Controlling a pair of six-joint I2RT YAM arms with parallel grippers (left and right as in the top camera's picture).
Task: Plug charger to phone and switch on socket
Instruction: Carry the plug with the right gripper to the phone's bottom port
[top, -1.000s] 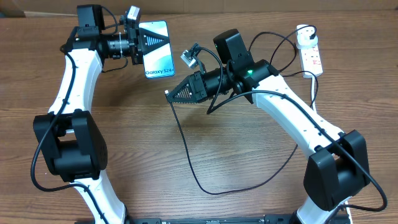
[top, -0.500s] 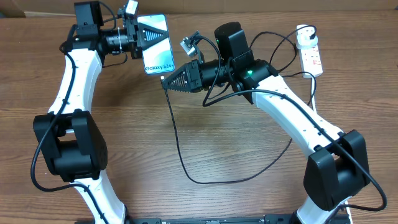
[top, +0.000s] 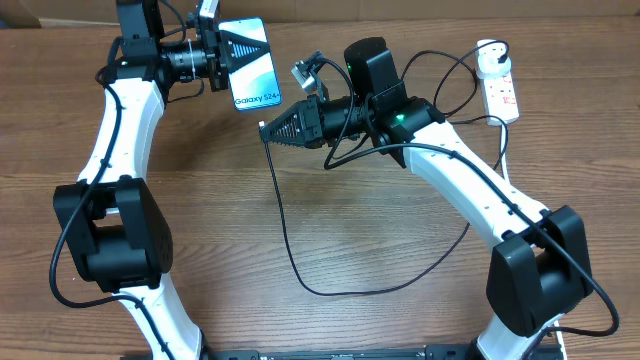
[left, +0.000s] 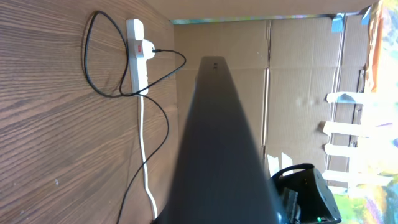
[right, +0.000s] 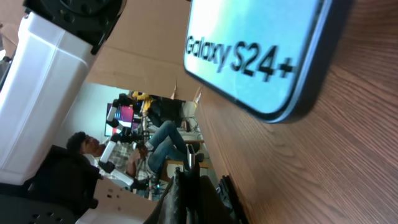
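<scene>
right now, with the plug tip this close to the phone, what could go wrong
1. The right gripper holds the charger tip below the phone, off its bottom edge. Pushing on like this may scrape the edge instead of entering the port.
2. The left gripper holds the phone away from that edge, so a push could tilt it.
3. The charger's cable loops past the right arm and might snag.

White arm links (top: 118, 125), black joints (top: 110, 235), left pincer (top: 266, 45) and right pincer (top: 266, 128) black (ribbed triangles), green light (top: 400, 118)

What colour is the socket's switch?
Red, on the white socket; clearest in the left wrist view.
</scene>
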